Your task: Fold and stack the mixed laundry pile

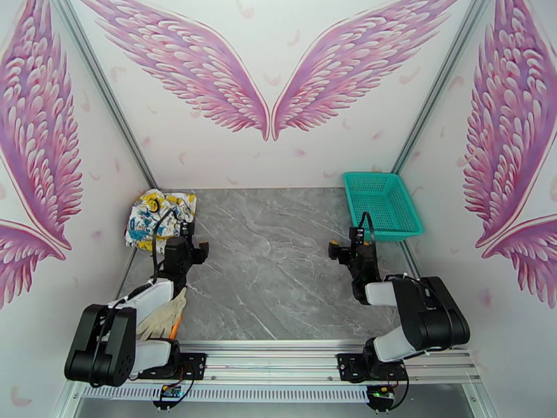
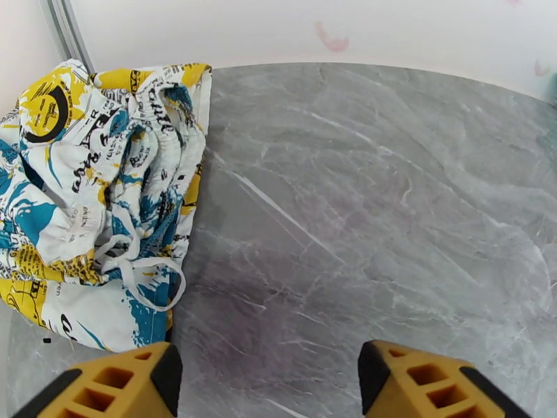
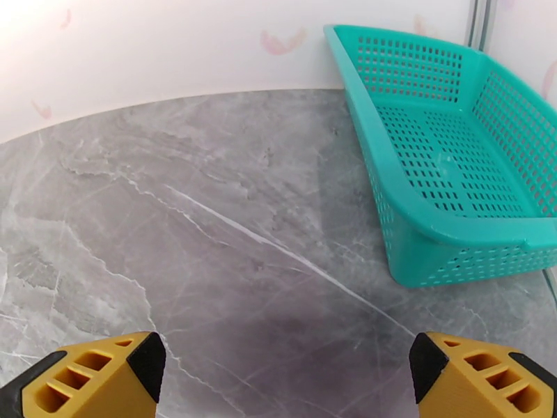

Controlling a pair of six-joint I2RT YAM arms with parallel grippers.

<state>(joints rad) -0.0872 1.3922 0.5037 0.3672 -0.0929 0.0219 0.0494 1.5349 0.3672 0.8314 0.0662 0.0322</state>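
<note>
A crumpled white garment printed in blue, yellow and teal lies at the far left corner of the grey table. The left wrist view has this white garment at its left, with a drawstring loop trailing toward the fingers. My left gripper hovers just right of the garment's near edge. It is open, and bare table lies between its yellow fingertips. My right gripper is open over bare table, left of the basket. The red-and-black check shirt is out of view.
An empty teal mesh basket stands at the far right corner, and its rim is close to my right gripper. A beige glove-like cloth lies beside the left arm. Walls enclose the table on three sides.
</note>
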